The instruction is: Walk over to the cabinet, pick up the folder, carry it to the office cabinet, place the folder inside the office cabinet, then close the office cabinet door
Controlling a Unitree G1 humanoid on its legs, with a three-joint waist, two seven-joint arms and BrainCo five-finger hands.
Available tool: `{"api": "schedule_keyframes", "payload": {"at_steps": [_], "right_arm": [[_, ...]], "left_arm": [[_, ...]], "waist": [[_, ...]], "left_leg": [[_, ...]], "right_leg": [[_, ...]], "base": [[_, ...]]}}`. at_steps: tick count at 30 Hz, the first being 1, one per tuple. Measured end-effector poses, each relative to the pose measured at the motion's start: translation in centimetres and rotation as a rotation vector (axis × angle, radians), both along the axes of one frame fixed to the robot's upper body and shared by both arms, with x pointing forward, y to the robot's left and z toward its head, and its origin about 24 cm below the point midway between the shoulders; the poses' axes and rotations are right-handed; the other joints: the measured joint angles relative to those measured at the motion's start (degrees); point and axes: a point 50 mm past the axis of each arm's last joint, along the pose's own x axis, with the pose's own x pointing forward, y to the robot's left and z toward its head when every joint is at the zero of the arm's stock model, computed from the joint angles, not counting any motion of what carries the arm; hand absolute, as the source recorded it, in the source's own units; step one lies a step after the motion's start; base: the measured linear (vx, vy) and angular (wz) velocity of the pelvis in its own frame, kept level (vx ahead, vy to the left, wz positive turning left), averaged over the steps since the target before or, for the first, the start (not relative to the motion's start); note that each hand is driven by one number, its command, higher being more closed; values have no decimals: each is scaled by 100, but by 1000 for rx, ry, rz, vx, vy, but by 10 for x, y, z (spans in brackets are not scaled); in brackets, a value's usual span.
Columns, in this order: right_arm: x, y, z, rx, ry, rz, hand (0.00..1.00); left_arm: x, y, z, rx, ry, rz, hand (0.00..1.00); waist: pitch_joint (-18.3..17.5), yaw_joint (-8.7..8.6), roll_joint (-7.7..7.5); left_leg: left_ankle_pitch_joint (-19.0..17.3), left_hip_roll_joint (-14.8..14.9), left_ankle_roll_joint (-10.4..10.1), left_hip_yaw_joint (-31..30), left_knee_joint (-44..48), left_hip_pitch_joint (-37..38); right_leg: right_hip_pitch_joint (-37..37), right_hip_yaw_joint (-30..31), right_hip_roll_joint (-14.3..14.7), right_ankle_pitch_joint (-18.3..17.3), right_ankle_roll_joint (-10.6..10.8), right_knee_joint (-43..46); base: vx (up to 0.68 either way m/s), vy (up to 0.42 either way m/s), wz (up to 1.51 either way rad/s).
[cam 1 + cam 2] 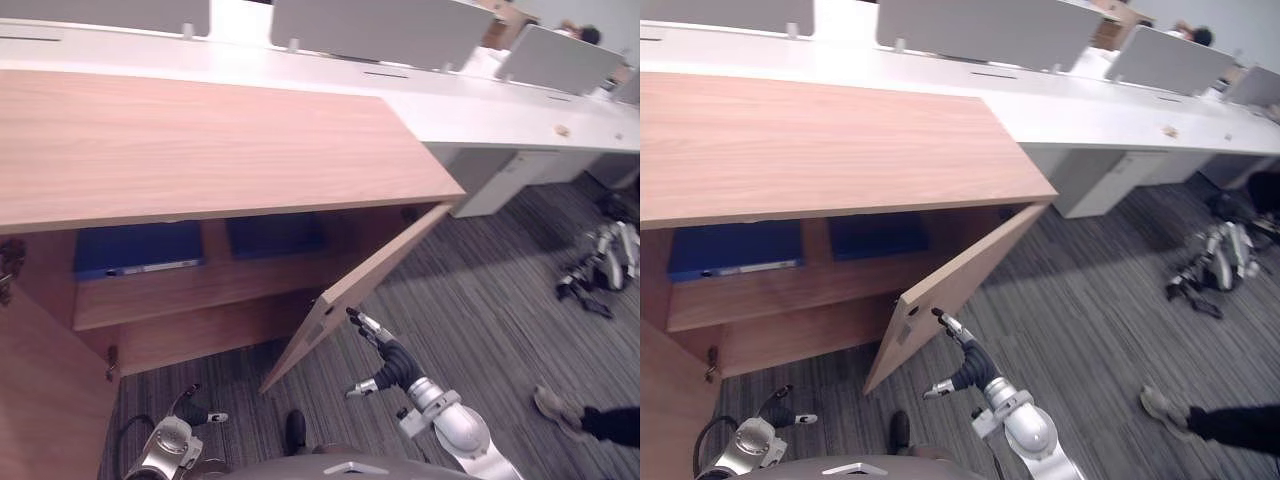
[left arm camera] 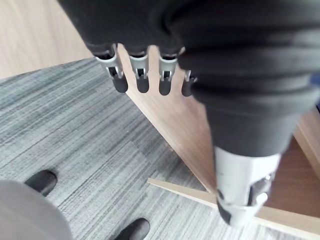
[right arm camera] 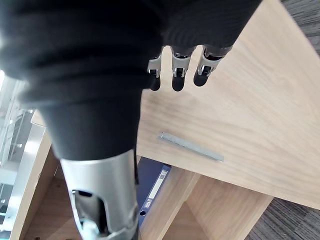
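The wooden office cabinet stands with both doors swung out. On its upper shelf lie two blue folders, one at the left with a white spine label and one beside it. My right hand is open, its straight fingers reaching up close to the outer face of the right door, above that door's metal handle strip. I cannot tell whether they touch the wood. My left hand hangs low by the left door, fingers relaxed and holding nothing.
A long white desk with grey dividers runs behind the cabinet. Grey carpet spreads to the right, where a person's shoe and leg show. A silver and black machine lies on the floor further right.
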Motion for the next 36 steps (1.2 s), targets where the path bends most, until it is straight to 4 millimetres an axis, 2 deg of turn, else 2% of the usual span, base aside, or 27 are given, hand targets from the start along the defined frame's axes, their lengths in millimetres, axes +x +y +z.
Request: {"api": "schedule_keyframes", "payload": {"at_steps": [5, 9, 14, 18, 21, 26, 29, 36], "right_arm": [[30, -11, -9, -50, -1, -72, 0], [58, -17, -13, -96, -19, -149, 0], [78, -25, -13, -124, -41, -243, 0], [86, -31, -15, -111, -34, -325, 0], [88, -36, -15, -108, -27, -367, 0], [85, -37, -25, -106, 9, -404, 0], [73, -32, -43, -86, 87, -427, 0], [22, -25, -100, -83, 362, -496, 0]], "left_arm": [[-8, 5, -3, -1, 22, 50, 0], [-16, 2, -6, -19, 24, 106, 0], [-24, 6, -7, -18, 20, 182, 0], [-31, 7, -8, -23, 22, 239, 0], [-34, 5, -10, -30, 32, 250, 0], [-33, 0, -11, -51, 27, 261, 0], [-33, -3, -12, -65, 23, 274, 0], [-35, -5, -12, -81, 17, 308, 0]], "waist": [[24, 178, 118], [81, 329, 321], [130, 402, 426], [145, 471, 449], [146, 469, 448], [140, 459, 439], [140, 455, 442], [111, 391, 463]], "left_leg": [[17, -28, 22, -373, -6, -113], [88, -104, 59, -619, -43, -154], [331, -242, 75, -981, -192, -317], [511, -280, 39, -1152, -368, -332], [637, -302, -19, -1273, -492, -356], [859, -353, -42, -1327, -814, -308], [906, -354, -9, -1331, -852, -297], [889, -392, 20, -1259, -949, -61]], "right_leg": [[90, -358, -51, -37, 43, 1], [172, -563, -119, -53, 68, 1], [145, -844, -213, -55, 105, 1], [140, -923, -270, -86, 162, 0], [130, -1026, -286, -163, 235, -1], [68, -1038, -318, -202, 195, -2], [65, -1037, -327, -170, 259, -1], [222, -996, -372, -154, 273, 0]], "base": [[36, 29, 39], [-16, 19, 33], [-58, -24, 37], [-85, -35, 23], [-75, -43, 22], [-48, -19, 10], [0, 0, 0], [30, 29, -2]]}}
